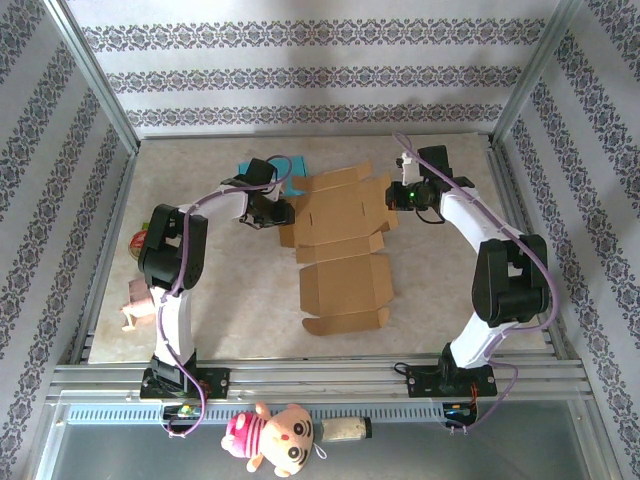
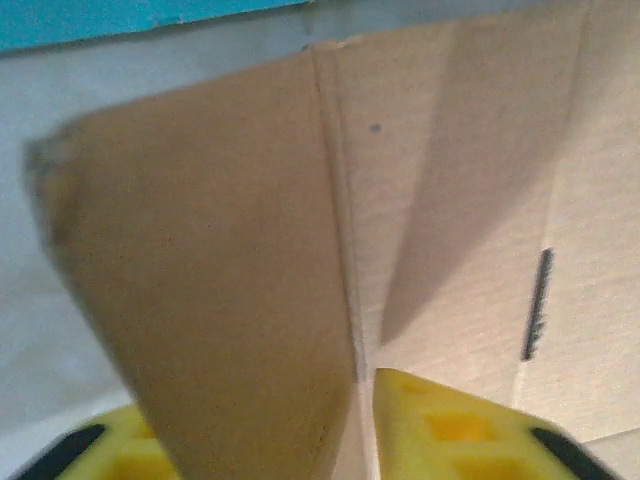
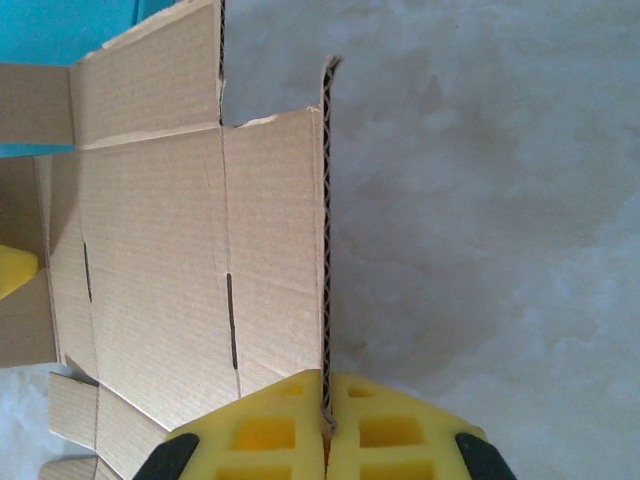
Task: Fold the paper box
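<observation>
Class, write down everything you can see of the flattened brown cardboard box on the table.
The brown corrugated cardboard box lies unfolded mid-table. It is a flat blank of panels, flaps, crease lines and narrow slots, with its fluted edge visible. Its left flap is lifted between the yellow fingers of the left pincer. Its right flap stands upright, pinched by the shut right pincer. A teal sheet lies at its far left corner.

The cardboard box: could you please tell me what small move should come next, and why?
Probably close the left tool on the left flap and open the right tool to let go of the right flap. The right tool is shut on the edge of the right flap, the left tool has the left flap between its fingers, and the box lies mostly flat on the table.
</observation>
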